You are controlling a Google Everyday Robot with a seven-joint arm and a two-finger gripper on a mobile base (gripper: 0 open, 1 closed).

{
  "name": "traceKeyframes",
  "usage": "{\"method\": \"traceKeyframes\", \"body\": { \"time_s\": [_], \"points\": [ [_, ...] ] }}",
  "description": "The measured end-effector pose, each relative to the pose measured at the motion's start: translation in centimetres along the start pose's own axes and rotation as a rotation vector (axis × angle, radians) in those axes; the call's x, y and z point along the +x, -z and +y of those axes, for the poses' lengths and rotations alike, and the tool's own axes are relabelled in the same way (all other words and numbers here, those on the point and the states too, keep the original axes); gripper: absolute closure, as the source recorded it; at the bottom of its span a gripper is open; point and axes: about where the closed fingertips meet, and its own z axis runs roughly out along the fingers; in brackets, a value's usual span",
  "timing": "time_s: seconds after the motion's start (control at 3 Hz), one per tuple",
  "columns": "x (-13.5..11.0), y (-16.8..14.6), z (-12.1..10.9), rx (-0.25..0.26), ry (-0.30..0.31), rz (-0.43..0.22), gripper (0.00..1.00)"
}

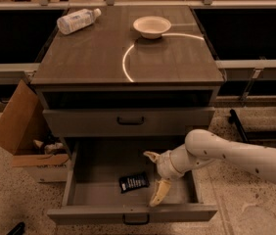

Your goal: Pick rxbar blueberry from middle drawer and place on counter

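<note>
The rxbar blueberry (133, 182), a small dark wrapper with pale lettering, lies flat on the grey floor of the open middle drawer (91, 190). My gripper (154, 178) is inside the drawer, just right of the bar and apart from it. It is open: one pale finger (152, 155) points up-left and the other (158, 192) points down toward the drawer's front. The white arm reaches in from the right. The counter (103, 58) is the wood-grain cabinet top with a bright curved line.
A clear plastic bottle (77, 20) lies at the counter's back left and a white bowl (151, 26) at its back middle. The drawer above (128, 121) is shut. An open cardboard box (23, 131) stands on the floor left of the cabinet.
</note>
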Motion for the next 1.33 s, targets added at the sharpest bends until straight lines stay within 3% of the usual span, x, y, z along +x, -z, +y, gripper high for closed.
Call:
{"method": "traceKeyframes", "body": {
  "time_s": [0.33, 1.0, 1.33],
  "points": [
    [1.4, -1.7, -2.5, 0.063, -0.001, 0.0, 0.0],
    [1.9, -2.2, -3.0, 0.064, 0.017, -0.002, 0.0],
    [2.4, -3.5, -4.4, 0.076, 0.068, -0.007, 0.0]
  ]
}}
